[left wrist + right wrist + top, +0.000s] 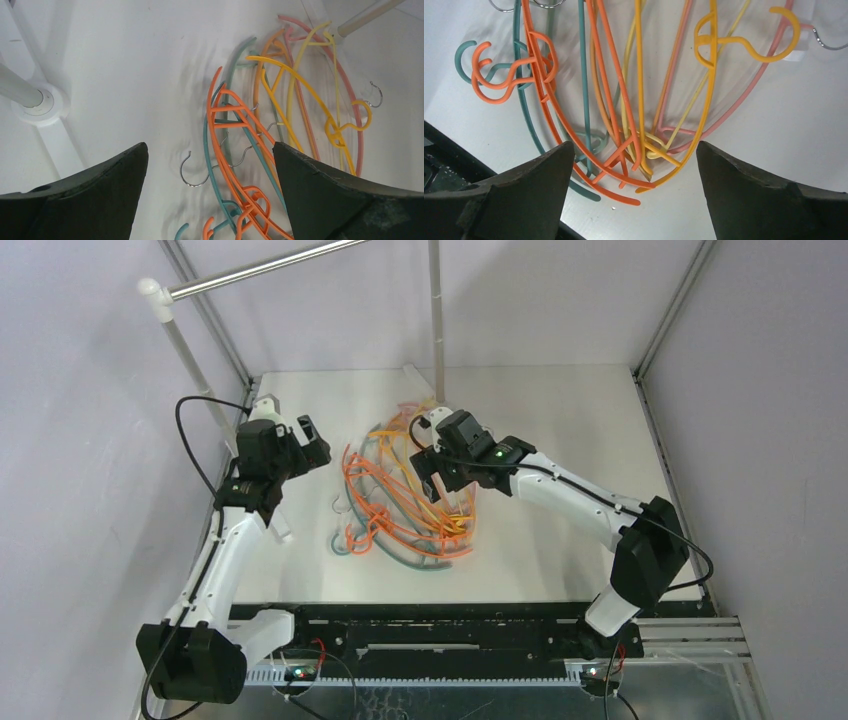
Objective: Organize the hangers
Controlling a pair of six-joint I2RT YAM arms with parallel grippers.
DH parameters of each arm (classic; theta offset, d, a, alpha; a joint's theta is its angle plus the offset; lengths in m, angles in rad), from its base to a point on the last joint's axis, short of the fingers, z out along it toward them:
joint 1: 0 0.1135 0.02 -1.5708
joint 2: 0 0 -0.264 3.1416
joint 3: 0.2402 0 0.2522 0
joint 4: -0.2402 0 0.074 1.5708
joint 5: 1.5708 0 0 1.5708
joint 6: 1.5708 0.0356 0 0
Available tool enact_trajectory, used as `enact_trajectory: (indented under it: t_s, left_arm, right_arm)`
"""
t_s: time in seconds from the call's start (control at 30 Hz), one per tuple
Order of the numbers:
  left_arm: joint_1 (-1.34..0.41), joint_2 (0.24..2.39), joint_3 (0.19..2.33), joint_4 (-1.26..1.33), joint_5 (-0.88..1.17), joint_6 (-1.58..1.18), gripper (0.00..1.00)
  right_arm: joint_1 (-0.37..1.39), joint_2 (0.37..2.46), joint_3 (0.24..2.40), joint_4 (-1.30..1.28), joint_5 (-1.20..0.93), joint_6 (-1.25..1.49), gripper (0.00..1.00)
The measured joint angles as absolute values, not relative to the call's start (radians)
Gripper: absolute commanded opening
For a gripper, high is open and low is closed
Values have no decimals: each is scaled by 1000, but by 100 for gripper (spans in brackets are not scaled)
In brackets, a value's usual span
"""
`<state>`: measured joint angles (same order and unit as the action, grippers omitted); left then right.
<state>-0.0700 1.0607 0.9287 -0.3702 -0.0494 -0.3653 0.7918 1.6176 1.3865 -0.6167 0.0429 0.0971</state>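
— Hangers (405, 502): what's at your jaws?
— Your right gripper (634, 145) is released, jaws spread over the tangle's orange and yellow bars. Your left gripper (209, 145), also spread, sits beside the pile, apart from it.
— Handling?
— Probably light, springy, slick and interlocked. Pinch one orange bar mid-curve. The pile lies mid-table (580, 440).
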Motion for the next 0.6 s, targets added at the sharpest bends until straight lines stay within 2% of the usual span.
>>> enact_trajectory:
  t_s: [0.17,0.47,0.6]
  left_arm:
    - [-70,1061,929,-375,-50,-366,99]
    - [-70,1061,929,-378,-53,-365,100]
    - [-70,1061,929,-380,-60,-365,100]
  right_arm:
    - [776,1597,1386,-595,51,91,100]
    - [636,1571,1386,-543,-74,120,100]
    - [627,1571,1384,-534,-108,127,98]
